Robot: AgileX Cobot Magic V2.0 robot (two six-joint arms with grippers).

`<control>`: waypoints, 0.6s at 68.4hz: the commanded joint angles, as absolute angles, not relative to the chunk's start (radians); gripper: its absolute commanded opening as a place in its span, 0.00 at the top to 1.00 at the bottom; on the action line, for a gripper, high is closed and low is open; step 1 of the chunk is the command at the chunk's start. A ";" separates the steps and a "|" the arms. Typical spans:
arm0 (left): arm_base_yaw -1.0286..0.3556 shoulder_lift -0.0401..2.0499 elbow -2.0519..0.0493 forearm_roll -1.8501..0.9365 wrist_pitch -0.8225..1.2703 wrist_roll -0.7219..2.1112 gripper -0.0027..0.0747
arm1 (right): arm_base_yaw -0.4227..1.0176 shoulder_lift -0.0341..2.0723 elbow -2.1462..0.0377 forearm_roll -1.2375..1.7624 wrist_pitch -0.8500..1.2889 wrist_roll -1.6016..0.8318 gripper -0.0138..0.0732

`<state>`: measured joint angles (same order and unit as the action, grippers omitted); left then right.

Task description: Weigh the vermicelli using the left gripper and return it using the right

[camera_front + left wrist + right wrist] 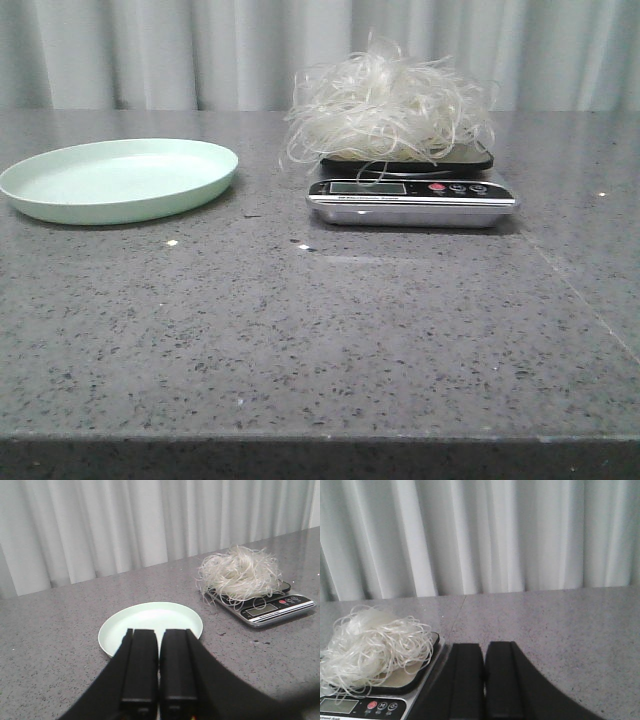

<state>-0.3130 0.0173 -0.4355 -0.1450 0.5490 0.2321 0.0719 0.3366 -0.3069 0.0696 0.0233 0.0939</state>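
Vermicelli point(388, 108): loose whitish tangle heaped on the scale point(411, 200) platform; a few strands droop over the front edge toward the display.
Scale: silver body, dark platform, on the grey speckled bench point(300, 340), right of centre in front view.
Plate point(118, 179): pale green, bare, well apart to the left of the scale.
Left gripper point(159, 680): fingers point(140, 670) pressed together, holding nothing; raised above the bench, near the plate.
Right gripper point(484, 685): fingers point(504, 680) closed, holding nothing; just beside the scale.
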 commanded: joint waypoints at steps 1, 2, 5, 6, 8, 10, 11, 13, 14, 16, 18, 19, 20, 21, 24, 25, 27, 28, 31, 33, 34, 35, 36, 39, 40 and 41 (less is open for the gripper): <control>-0.312 0.034 -0.460 -0.152 0.480 0.223 0.79 | 0.066 0.404 -0.345 0.075 -0.082 0.088 0.65; -0.312 0.034 -0.460 -0.152 0.480 0.223 0.79 | 0.066 0.416 -0.345 0.075 -0.087 0.088 0.65; -0.312 0.034 -0.460 -0.152 0.480 0.223 0.79 | 0.066 0.427 -0.345 0.075 -0.092 0.088 0.65; -0.312 0.034 -0.460 -0.152 0.480 0.223 0.79 | 0.066 0.431 -0.346 0.075 -0.092 0.088 0.65; -0.312 0.034 -0.460 -0.152 0.480 0.223 0.79 | 0.066 0.435 -0.349 0.075 -0.092 0.088 0.65; -0.312 0.034 -0.460 -0.152 0.480 0.223 0.79 | 0.067 0.439 -0.354 0.075 -0.090 0.088 0.64; -0.312 0.034 -0.460 -0.152 0.480 0.223 0.79 | 0.067 0.441 -0.356 0.075 -0.087 0.088 0.64; -0.312 0.034 -0.460 -0.152 0.480 0.223 0.79 | 0.067 0.446 -0.369 0.075 -0.076 0.088 0.62; -0.312 0.034 -0.460 -0.152 0.480 0.223 0.79 | 0.067 0.451 -0.379 0.074 -0.058 0.088 0.59; -0.312 0.034 -0.460 -0.152 0.480 0.223 0.79 | 0.067 0.459 -0.398 0.074 -0.036 0.088 0.55; -0.312 0.034 -0.460 -0.152 0.480 0.223 0.79 | 0.068 0.467 -0.426 0.072 -0.011 0.088 0.50; -0.312 0.034 -0.460 -0.152 0.480 0.223 0.79 | 0.068 0.467 -0.426 0.072 -0.011 0.088 0.50; -0.312 0.034 -0.460 -0.152 0.480 0.223 0.79 | 0.069 0.482 -0.454 0.065 0.026 0.088 0.44; -0.312 0.034 -0.460 -0.152 0.480 0.223 0.79 | 0.069 0.482 -0.454 0.065 0.026 0.088 0.44; -0.312 0.034 -0.460 -0.152 0.480 0.223 0.79 | 0.080 0.512 -0.525 0.051 0.090 0.087 0.31; -0.312 0.034 -0.460 -0.152 0.480 0.223 0.79 | 0.080 0.512 -0.525 0.051 0.090 0.087 0.31; -0.312 0.034 -0.460 -0.152 0.480 0.223 0.79 | 0.089 0.535 -0.561 0.050 0.126 0.087 0.27; -0.312 0.034 -0.460 -0.152 0.480 0.223 0.79 | 0.101 0.555 -0.597 0.050 0.169 0.087 0.24; -0.312 0.034 -0.460 -0.152 0.480 0.223 0.79 | 0.121 0.577 -0.634 0.050 0.201 0.087 0.22; -0.312 0.034 -0.460 -0.152 0.480 0.223 0.79 | 0.141 0.601 -0.678 0.050 0.231 0.087 0.22; -0.312 0.034 -0.460 -0.152 0.480 0.223 0.79 | 0.157 0.628 -0.704 0.050 0.256 0.087 0.21; -0.312 0.034 -0.460 -0.152 0.480 0.223 0.79 | 0.163 0.635 -0.712 0.050 0.262 0.086 0.21; -0.312 0.034 -0.460 -0.152 0.480 0.223 0.79 | 0.185 0.656 -0.743 0.050 0.276 0.086 0.21; -0.312 0.034 -0.460 -0.152 0.480 0.223 0.79 | 0.214 0.693 -0.782 0.050 0.295 0.081 0.21; -0.312 0.034 -0.460 -0.152 0.480 0.223 0.79 | 0.238 0.725 -0.811 0.050 0.308 0.071 0.21; -0.312 0.034 -0.460 -0.152 0.480 0.223 0.79 | 0.238 0.725 -0.811 0.050 0.308 0.071 0.21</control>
